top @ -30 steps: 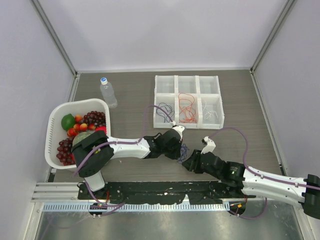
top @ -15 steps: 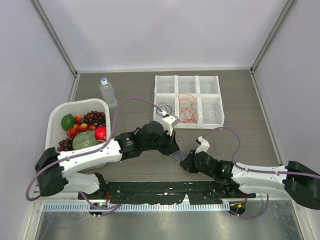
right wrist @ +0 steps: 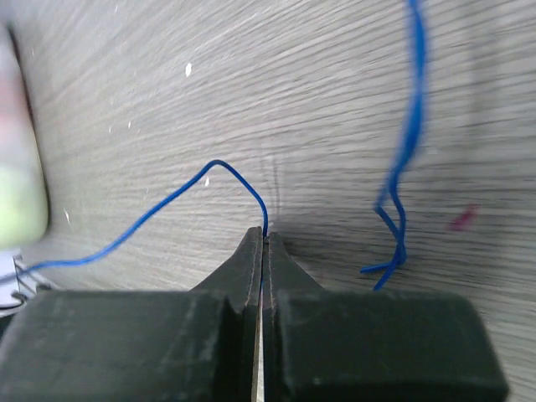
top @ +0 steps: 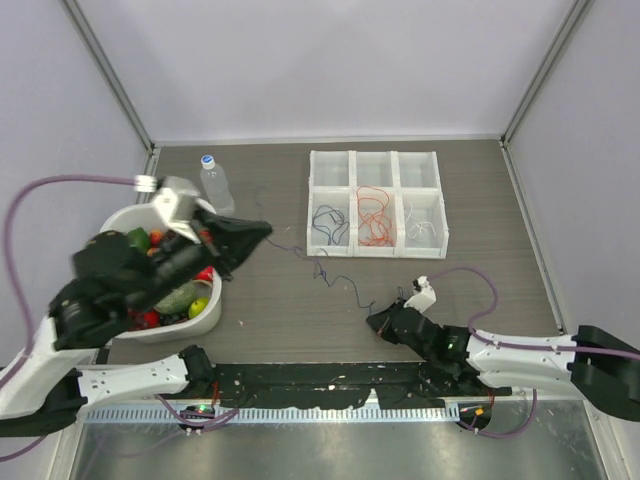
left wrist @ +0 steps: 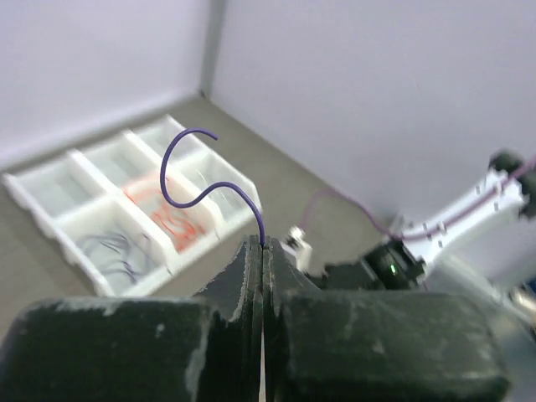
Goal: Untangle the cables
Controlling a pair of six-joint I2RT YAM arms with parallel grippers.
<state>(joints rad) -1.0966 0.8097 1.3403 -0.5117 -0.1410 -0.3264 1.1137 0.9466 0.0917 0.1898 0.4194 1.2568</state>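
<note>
Swung up and leftward since a second ago, the left arm (top: 110, 290) is now seen above the white fruit basket (top: 205, 318), well away from the compartment tray (top: 375, 152). The left gripper (top: 262, 231) is pressed together on one end of a dark blue cable (top: 322, 272). The right gripper (top: 373, 320), parted earlier, is now pinched on the other end. The strand is drawn out over the table (top: 480, 200) between them.
</note>
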